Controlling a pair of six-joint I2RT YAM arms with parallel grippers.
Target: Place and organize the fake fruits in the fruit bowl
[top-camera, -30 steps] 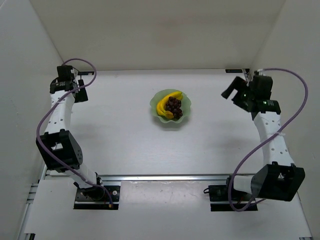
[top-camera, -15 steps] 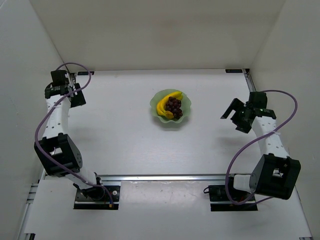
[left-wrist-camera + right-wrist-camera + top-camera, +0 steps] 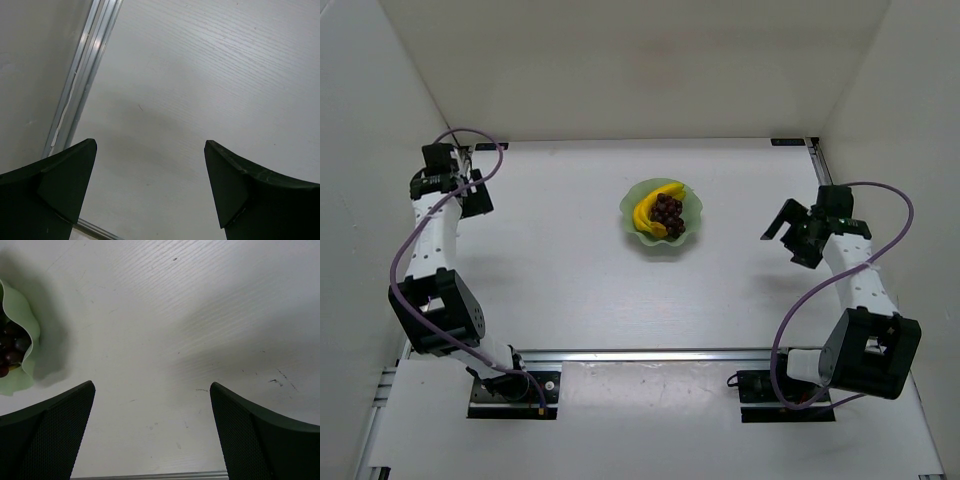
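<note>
The pale green fruit bowl (image 3: pixel 688 214) with a wavy rim stands at the middle of the table. The yellow banana bunch (image 3: pixel 645 209) and the dark purple-red grapes (image 3: pixel 668 211) lie inside it, the grapes on top of the banana. My left gripper (image 3: pixel 478 192) is open and empty at the far left, well away from the bowl. My right gripper (image 3: pixel 782 236) is open and empty to the right of the bowl. In the right wrist view the bowl's rim (image 3: pixel 19 315) and a few grapes (image 3: pixel 10 347) show at the left edge.
A metal rail (image 3: pixel 85 75) runs along the table's left edge below the left gripper (image 3: pixel 150 155). White walls close in the table on three sides. Another rail (image 3: pixel 150 476) shows at the bottom of the right wrist view, near the right gripper (image 3: pixel 152 395).
My right arm swung down from the far right corner toward the near side one second ago, then held still. My left arm shifted slightly toward the near side. The fruits and bowl did not move.
</note>
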